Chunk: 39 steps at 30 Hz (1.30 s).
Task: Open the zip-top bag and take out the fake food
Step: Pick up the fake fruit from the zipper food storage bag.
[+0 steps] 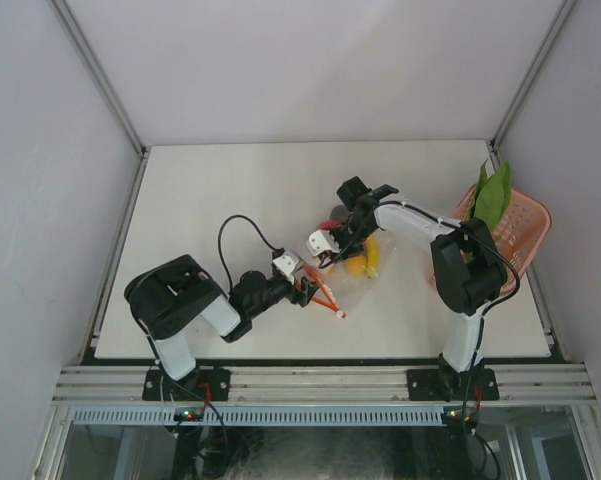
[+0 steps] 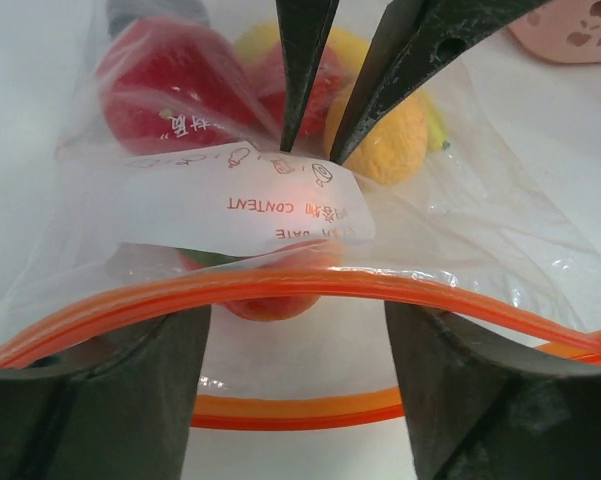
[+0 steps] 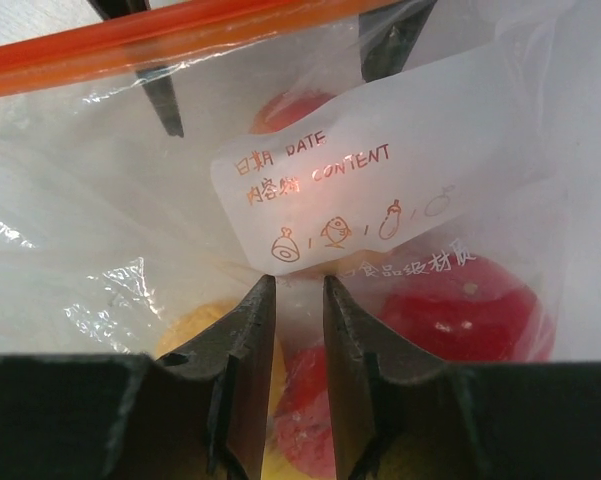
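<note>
The bag point(image 1: 355, 262) is lying on the desk point(image 1: 210, 190), near its centre, between the two pincers. The food point(image 2: 140, 90) is sitting inside it: red, orange and yellow pieces are showing through the film. The left pincer point(image 2: 295, 335) is standing released, its fingers wide apart, with the orange zipper strip point(image 2: 280, 283) running across the gap. The right pincer point(image 3: 298, 285) is facing it from the far side, its fingers nearly together around the film at the white label point(image 3: 320, 190); whether they are clamping it cannot be told. A green leaf point(image 1: 493, 193) is lying in the pink basket point(image 1: 528, 228) at the desk's right edge.
</note>
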Each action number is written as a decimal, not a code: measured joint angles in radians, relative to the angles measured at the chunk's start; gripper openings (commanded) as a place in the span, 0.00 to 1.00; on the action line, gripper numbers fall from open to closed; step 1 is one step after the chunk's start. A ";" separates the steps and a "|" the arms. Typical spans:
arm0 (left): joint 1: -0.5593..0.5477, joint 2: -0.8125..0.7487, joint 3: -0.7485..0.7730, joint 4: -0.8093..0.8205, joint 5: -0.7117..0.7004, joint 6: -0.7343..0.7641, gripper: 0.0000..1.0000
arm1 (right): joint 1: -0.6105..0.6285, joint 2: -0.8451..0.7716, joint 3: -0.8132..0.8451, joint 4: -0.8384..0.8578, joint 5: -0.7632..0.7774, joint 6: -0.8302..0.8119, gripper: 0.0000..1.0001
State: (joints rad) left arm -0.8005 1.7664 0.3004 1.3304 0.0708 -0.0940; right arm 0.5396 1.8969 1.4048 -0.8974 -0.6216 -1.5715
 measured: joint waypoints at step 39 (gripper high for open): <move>-0.016 0.165 0.145 0.013 -0.083 0.140 0.70 | -0.083 -0.003 0.029 -0.024 -0.186 0.115 0.33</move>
State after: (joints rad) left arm -0.8162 1.9316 0.4454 1.3437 -0.0120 0.0463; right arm 0.4568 1.8938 1.4342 -0.9215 -0.8078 -1.4567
